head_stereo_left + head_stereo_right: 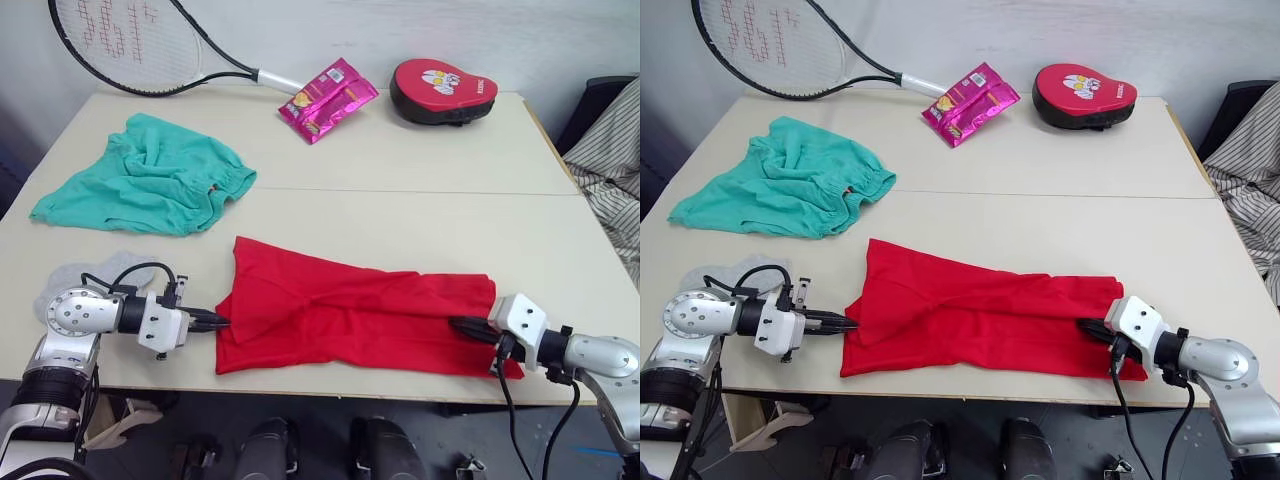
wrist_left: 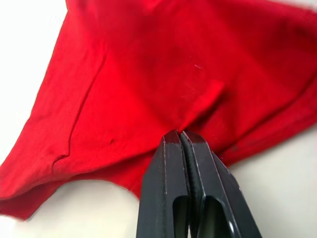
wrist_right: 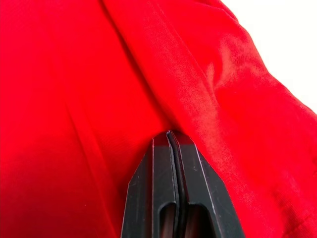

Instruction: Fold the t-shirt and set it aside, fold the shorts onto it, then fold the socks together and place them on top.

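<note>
Both ends of the t-shirt (image 1: 350, 315) at the desk's (image 1: 420, 190) front edge are pinched by the left gripper (image 1: 218, 322) and right gripper (image 1: 458, 325), folding unfinished; shorts (image 1: 150, 175) and socks (image 1: 105, 268) untouched.

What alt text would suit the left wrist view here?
The left gripper has its two black fingers pressed together, pinching a raised fold of the red t-shirt, which lies wrinkled on the pale table.

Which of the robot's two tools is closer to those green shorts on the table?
Left. The left tool pinches the t-shirt's end just in front of the shorts. The right tool grips the t-shirt's opposite end, far across the table from them.
</note>
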